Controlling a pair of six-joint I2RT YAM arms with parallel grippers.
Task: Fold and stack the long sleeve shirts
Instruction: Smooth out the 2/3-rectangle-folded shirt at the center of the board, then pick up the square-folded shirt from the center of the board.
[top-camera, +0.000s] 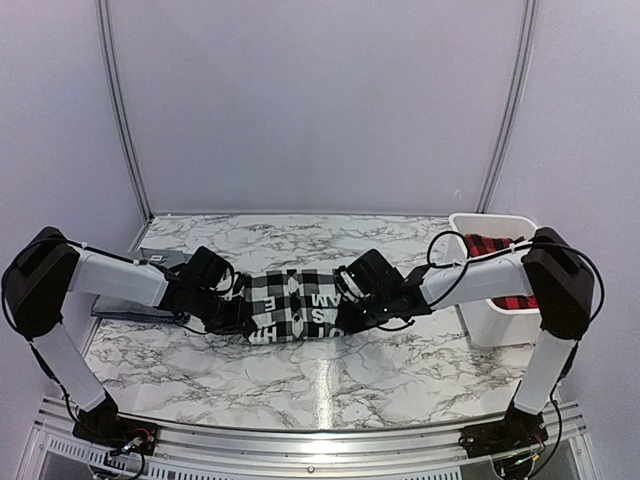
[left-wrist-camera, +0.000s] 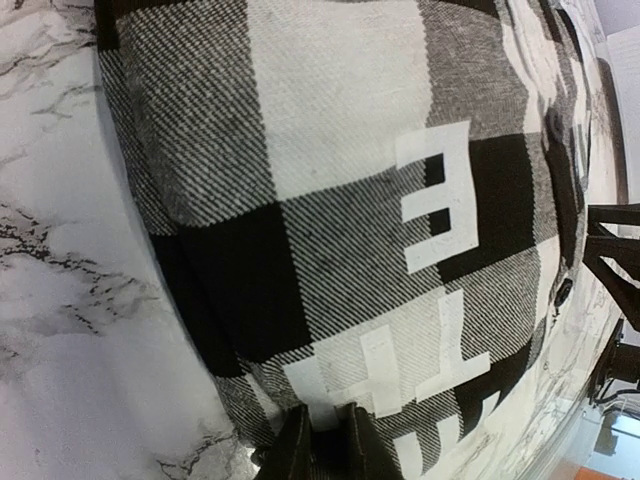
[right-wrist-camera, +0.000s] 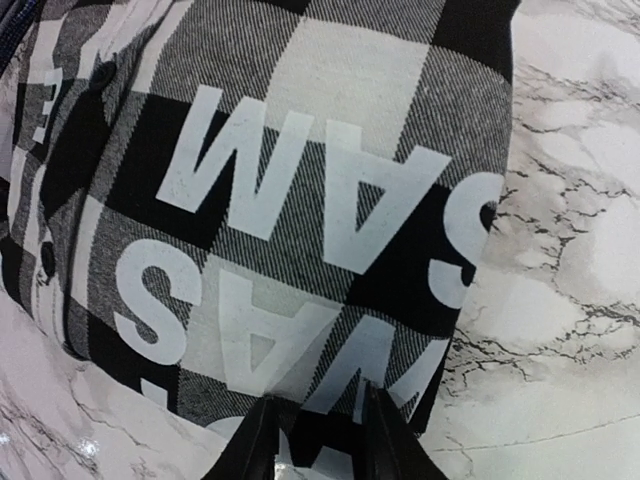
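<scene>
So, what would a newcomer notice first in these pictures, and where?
The black-and-white checked shirt with white letters lies folded in the middle. The left gripper and the right gripper sit at its opposite ends, cloth between their fingers. A red-and-black checked shirt lies in the white bin on the right.

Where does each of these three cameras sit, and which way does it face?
Top external: above and behind, looking down on the table; both arms show.
Left wrist: on the left arm, facing the checked shirt past the left gripper.
Right wrist: on the right arm, facing the same shirt past the right gripper.
Shared: all views show that shirt on the marble.
</scene>
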